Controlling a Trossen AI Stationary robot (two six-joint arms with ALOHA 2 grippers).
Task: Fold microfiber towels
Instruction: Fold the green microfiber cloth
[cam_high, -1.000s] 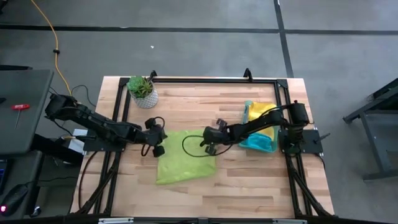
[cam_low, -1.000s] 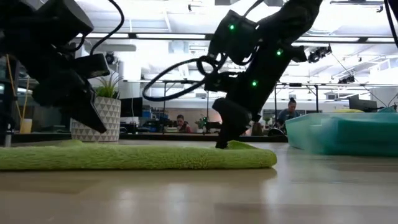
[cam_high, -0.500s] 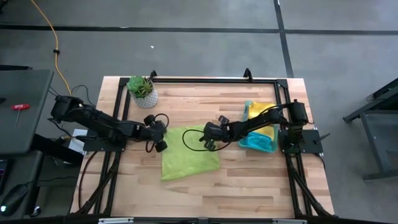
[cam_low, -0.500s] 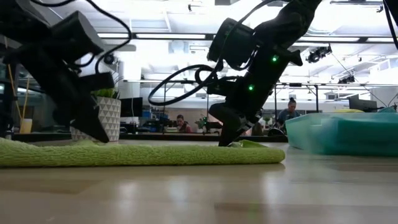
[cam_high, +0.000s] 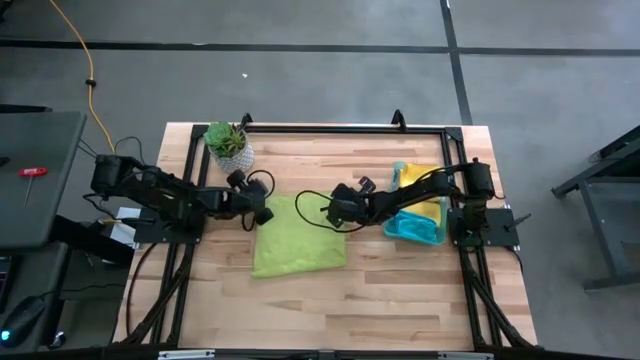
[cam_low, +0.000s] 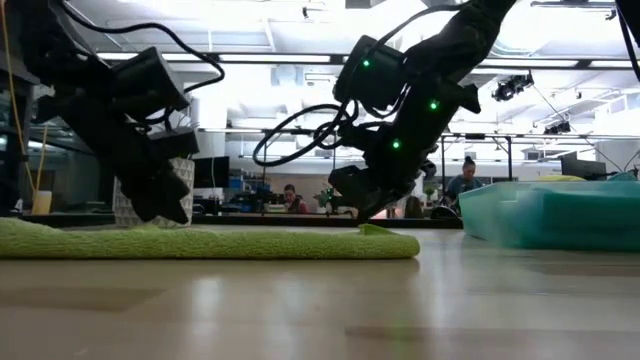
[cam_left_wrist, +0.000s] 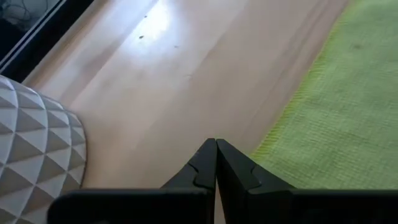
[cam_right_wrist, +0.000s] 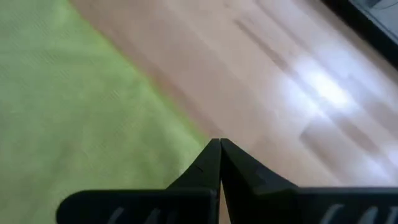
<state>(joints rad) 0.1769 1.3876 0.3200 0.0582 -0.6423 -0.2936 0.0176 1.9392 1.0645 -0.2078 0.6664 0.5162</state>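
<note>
A lime green towel (cam_high: 300, 238) lies flat on the wooden table; it also shows in the low view (cam_low: 210, 242). My left gripper (cam_high: 262, 213) is shut at the towel's left edge near its far corner. My right gripper (cam_high: 336, 216) is shut at the towel's far right corner. In the left wrist view the shut fingers (cam_left_wrist: 216, 146) stand at the towel's edge (cam_left_wrist: 280, 134). In the right wrist view the shut fingers (cam_right_wrist: 219, 144) meet the towel's corner (cam_right_wrist: 198, 135). My left gripper is shut at the towel's left edge (cam_left_wrist: 264, 155), close to the far corner, slanting down from the table's left. Its own fingers hide how much cloth is between them. The towel lies flat on the table. My right gripper is shut on the towel's far right corner (cam_right_wrist: 202, 138), slanting down from the table's right. A small tip of that corner (cam_low: 374, 229) stands up beside the fingers. The rest lies flat.
A translucent green tray (cam_high: 435, 232) holding yellow and teal towels stands at the right; it also shows in the low view (cam_low: 550, 215). A potted plant (cam_high: 228, 145) stands at the far left, its white pot close to my left gripper (cam_left_wrist: 37, 146). Bare wood lies near the front edge.
Both grippers have gone toward the table's far edge, staying shut. The lime green towel has slid along the table with them toward the far edge, staying flat.
</note>
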